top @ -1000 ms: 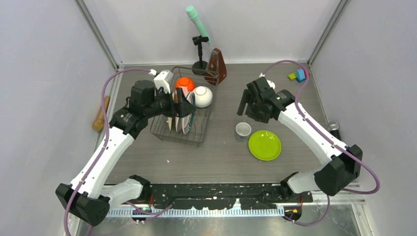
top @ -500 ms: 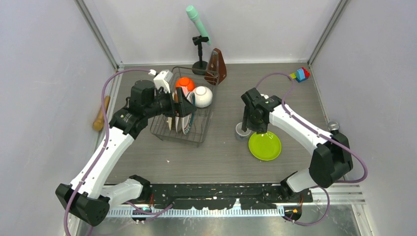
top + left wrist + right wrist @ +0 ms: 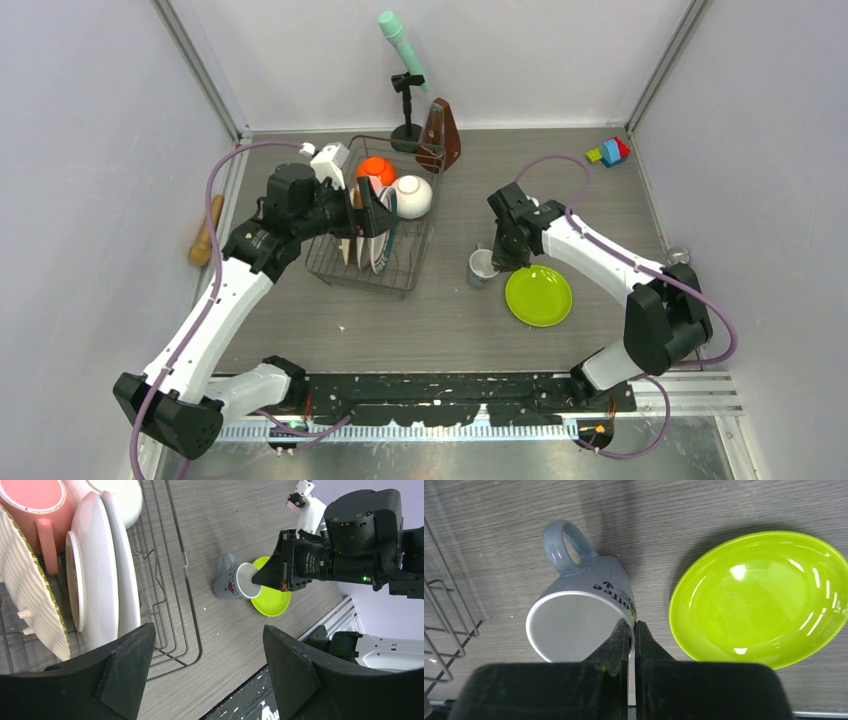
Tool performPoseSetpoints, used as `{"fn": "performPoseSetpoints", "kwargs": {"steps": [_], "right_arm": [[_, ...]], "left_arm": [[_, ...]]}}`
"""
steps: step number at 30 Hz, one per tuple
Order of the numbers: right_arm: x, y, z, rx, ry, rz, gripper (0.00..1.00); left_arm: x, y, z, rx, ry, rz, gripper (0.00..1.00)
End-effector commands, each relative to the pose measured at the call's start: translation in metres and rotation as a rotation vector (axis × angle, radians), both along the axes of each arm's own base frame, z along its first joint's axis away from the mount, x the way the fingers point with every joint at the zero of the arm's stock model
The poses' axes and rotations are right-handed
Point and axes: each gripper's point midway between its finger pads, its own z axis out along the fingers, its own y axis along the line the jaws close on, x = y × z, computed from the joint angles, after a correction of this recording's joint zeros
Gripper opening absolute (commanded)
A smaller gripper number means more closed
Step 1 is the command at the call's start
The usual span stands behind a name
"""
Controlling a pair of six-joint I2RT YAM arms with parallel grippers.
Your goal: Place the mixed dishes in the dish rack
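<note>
The cup (image 3: 589,580) is being pinched at its rim by the right hand (image 3: 631,630). The fingers are pressed almost together, one inside the wall and one outside. The cup is being held tilted, its white inside turned toward the wrist camera. Whether its base is touching the bench (image 3: 460,320) cannot be told. It is being held between the rack (image 3: 335,262) and the green plate (image 3: 539,295), just beside the plate, which is lying flat on the bench.

The left hand (image 3: 372,213) is being held spread wide over the rack. In the rack, an orange bowl (image 3: 376,170) and a white bowl (image 3: 412,195) are being carried at the far end. A pink mug (image 3: 35,500) is being kept upside down, and a woven plate (image 3: 30,610) and white plates (image 3: 100,580) are being kept upright on edge, side by side.
</note>
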Motion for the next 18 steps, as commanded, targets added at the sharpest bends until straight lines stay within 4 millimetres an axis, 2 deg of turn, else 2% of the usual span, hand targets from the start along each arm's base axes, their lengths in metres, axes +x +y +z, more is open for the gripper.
{"fn": "performPoseSetpoints", "kwargs": {"steps": [1,4,5,6,7,8,9,10,11,12,13,14,15,16,17,18], "right_arm": [[0.018,0.01,0.062,0.152,-0.179,0.022,0.0],[0.024,0.021,0.109,0.278,-0.321,0.08,0.0],[0.025,0.025,0.135,0.346,-0.401,0.105,0.0],[0.024,0.026,0.144,0.376,-0.433,0.116,0.0],[0.025,0.029,0.171,0.449,-0.516,0.134,0.0],[0.024,0.031,0.178,0.482,-0.543,0.141,0.0],[0.022,0.036,0.205,0.571,-0.619,0.169,0.0],[0.021,0.04,0.212,0.611,-0.642,0.183,0.0],[0.017,0.047,0.236,0.703,-0.693,0.221,0.0],[0.015,0.052,0.243,0.749,-0.709,0.245,0.0],[0.009,0.062,0.267,0.848,-0.758,0.299,0.0],[0.006,0.067,0.271,0.897,-0.763,0.321,0.0],[0.0,0.075,0.297,1.002,-0.815,0.372,0.0],[-0.001,0.08,0.297,1.042,-0.809,0.383,0.0],[-0.005,0.084,0.312,1.118,-0.83,0.409,0.0],[-0.003,0.088,0.313,1.146,-0.817,0.416,0.0]], "left_arm": [[0.0,-0.009,0.019,-0.068,-0.006,-0.025,0.86],[-0.003,-0.019,0.029,-0.134,-0.002,-0.073,0.89],[-0.004,-0.022,0.033,-0.161,0.001,-0.089,0.9],[-0.004,-0.026,0.038,-0.192,0.004,-0.105,0.91],[-0.004,-0.028,0.044,-0.232,0.014,-0.116,0.91],[-0.004,-0.03,0.049,-0.268,0.022,-0.128,0.92],[-0.002,-0.031,0.053,-0.31,0.037,-0.13,0.92],[0.0,-0.032,0.059,-0.357,0.056,-0.136,0.92],[0.001,-0.034,0.064,-0.408,0.078,-0.148,0.92],[0.003,-0.036,0.068,-0.46,0.106,-0.162,0.94],[0.003,-0.039,0.077,-0.514,0.113,-0.193,0.95],[0.005,-0.041,0.09,-0.571,0.085,-0.227,0.96],[0.004,-0.044,0.095,-0.608,0.085,-0.253,0.97],[0.003,-0.045,0.101,-0.639,0.079,-0.272,0.97],[0.002,-0.046,0.107,-0.661,0.067,-0.285,0.97],[0.001,-0.046,0.111,-0.674,0.052,-0.298,0.97]]}}
